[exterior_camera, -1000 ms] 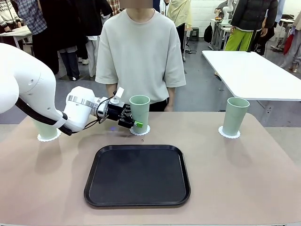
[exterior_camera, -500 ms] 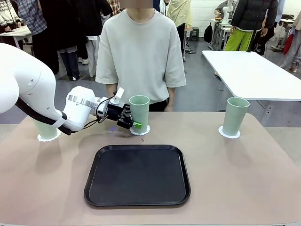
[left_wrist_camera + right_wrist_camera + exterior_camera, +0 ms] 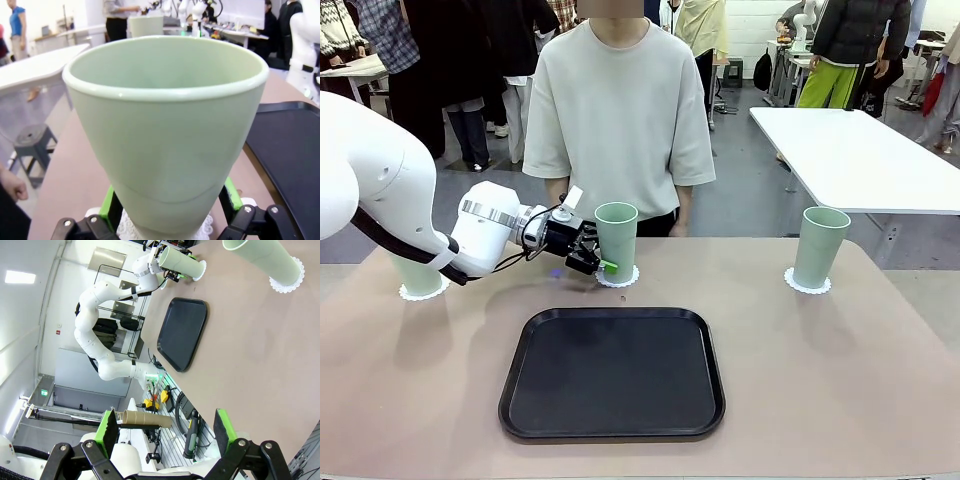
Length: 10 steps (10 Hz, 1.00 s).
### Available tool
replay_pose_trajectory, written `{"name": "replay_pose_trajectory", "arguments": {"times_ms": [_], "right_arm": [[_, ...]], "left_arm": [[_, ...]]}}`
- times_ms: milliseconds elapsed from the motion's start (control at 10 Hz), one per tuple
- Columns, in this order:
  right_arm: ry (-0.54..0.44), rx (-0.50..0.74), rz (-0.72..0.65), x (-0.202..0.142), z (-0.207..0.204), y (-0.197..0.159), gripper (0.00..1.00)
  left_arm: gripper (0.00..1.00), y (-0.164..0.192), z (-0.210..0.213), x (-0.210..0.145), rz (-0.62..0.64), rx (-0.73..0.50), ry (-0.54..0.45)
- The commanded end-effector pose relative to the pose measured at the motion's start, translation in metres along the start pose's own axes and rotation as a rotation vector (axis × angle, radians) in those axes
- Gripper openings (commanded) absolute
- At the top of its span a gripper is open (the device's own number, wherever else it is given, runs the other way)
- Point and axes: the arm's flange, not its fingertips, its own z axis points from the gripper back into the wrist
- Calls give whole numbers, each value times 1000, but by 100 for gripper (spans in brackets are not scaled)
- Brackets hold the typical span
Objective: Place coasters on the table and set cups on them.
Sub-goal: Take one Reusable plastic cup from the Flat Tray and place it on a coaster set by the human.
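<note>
Cups, tall pale mint-green plastic tumblers, stand on scalloped white coasters: left (image 3: 418, 275), middle (image 3: 616, 240), right (image 3: 819, 246). Left gripper (image 3: 601, 262) has just spread its jaws, releasing the middle one; right gripper (image 3: 165, 432) gapes empty. Setting looks complete.

Your front camera faces the person across the table (image 3: 880, 400). Left wrist view sits close against the middle cup (image 3: 167, 135); right wrist, rolled sideways, shares it.

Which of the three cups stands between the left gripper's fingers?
The middle cup, on its coaster in front of the person. The open left gripper straddles its base; the other two stand at the table's far corners.
</note>
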Motion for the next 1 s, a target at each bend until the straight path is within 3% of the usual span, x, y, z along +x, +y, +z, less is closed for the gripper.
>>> {"name": "replay_pose_trajectory", "arguments": {"times_ms": [0,500,700,900], "right_arm": [[-11,4,-8,-1,-2,2,100],[-11,4,-8,-1,-2,2,100],[-11,4,-8,-1,-2,2,100],[-11,4,-8,-1,-2,2,100]], "left_arm": [[100,5,7,2,8,-21,20],[100,2,29,2,-14,13,68],[100,-5,44,7,-28,45,133],[100,-18,68,16,-15,92,260]]}}
